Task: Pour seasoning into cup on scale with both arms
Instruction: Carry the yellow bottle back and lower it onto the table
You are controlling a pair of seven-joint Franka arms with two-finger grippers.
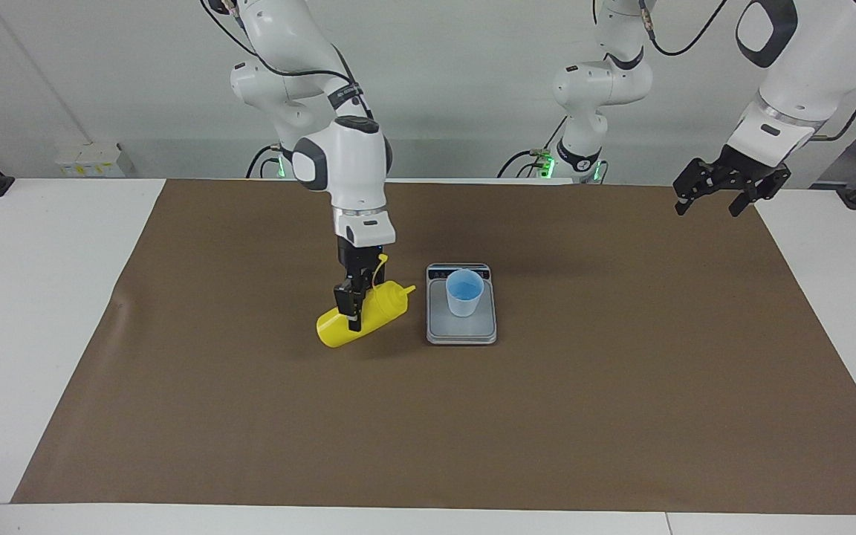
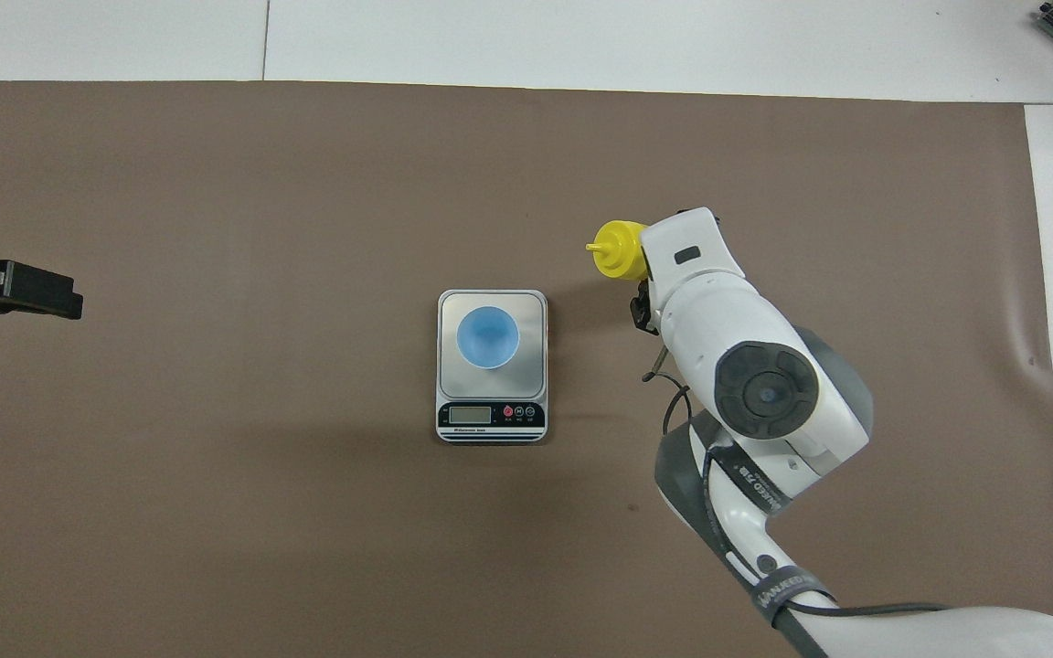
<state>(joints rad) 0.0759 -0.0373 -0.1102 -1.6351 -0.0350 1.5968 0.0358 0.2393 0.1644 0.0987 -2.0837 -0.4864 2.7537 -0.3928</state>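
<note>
Now, facing view: right gripper (image 1: 354, 306) is clamped on the seasoning bottle (image 1: 363, 321), pressing in from above around its middle. Bottle lies tilted, base well above the brown mat (image 1: 175, 386), nozzle raised and pointing toward the scale (image 1: 461, 327). Its long axis runs along the table toward the scale, and the nozzle tip stops short of the scale's edge. Cup (image 1: 464, 293) stands upright on the weighing plate. Left gripper (image 1: 718, 195) hangs with jaws spread and empty over the mat's corner at the left arm's end (waiting, well apart from everything).

Overhead view: right arm hides most of the bottle; only the shoulder and nozzle (image 2: 615, 248) show, aimed toward the scale (image 2: 536, 306). Cup (image 2: 487, 337) sits centred on the plate, display strip nearest the robots. Left gripper (image 2: 10, 289) sits at the frame's edge.

Judgement: the right arm is the nearer one; whether it goes back to the cup or sets the bottle down, that axis decides the move.
</note>
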